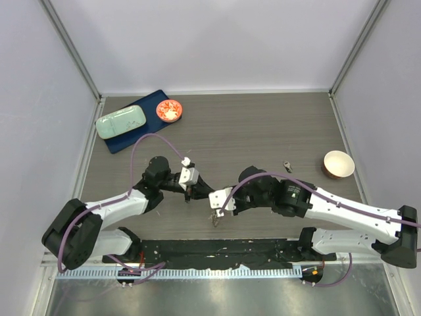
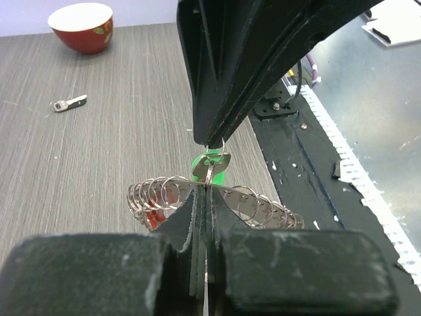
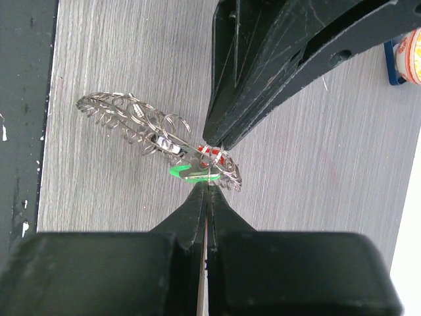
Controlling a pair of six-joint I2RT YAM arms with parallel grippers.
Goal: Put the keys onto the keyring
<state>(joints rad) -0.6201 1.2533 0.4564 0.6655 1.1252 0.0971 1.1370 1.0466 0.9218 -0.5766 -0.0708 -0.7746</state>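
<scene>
Left claw (image 2: 205, 194) pinched shut on the keyring (image 2: 260, 201) rim, ring tilted over the table (image 2: 99, 151). Right claw (image 3: 206, 189) closed tip-to-tip opposite it, gripping the green-tagged key (image 3: 186, 172) right at the ring's edge.

We see a shiny silvery metal keyring (image 3: 125, 118), a key (image 3: 187, 172) with a glossy green plastic tag, scuffed matt black fingers (image 3: 187, 220), and a matt grey wood-grain worktop (image 3: 118, 52).

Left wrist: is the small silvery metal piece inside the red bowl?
No, the small silvery metal piece lies on the grey table, apart from the red bowl.
</scene>
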